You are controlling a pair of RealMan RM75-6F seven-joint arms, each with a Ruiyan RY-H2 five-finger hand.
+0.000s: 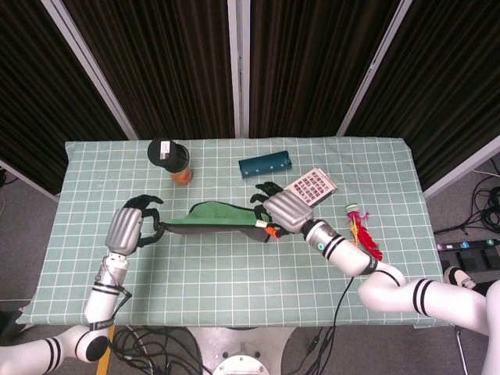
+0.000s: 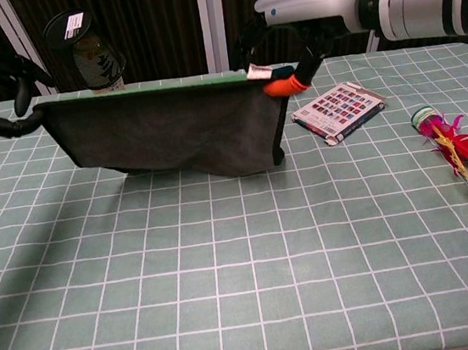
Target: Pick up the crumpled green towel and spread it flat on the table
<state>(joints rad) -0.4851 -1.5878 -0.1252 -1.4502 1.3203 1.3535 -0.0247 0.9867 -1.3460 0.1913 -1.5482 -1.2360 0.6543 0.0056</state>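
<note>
Green checked cloth covers the table (image 1: pixel 234 266). Towel (image 2: pixel 169 132): held taut between both hands, hanging as a sheet above the table, lower edge apparently just off the cloth. Left hand (image 1: pixel 131 226) pinches one top corner; right hand (image 1: pixel 283 209) pinches the other, beside a white tag. Right of the right hand: feathered shuttlecock (image 1: pixel 361 231). Just behind it: card packet (image 1: pixel 311 186); further back, blue roll (image 1: pixel 264 165). Behind the towel: jar (image 1: pixel 170 159). Risk: uneven lowering folds the towel; a slipped pinch drops a corner.
</note>
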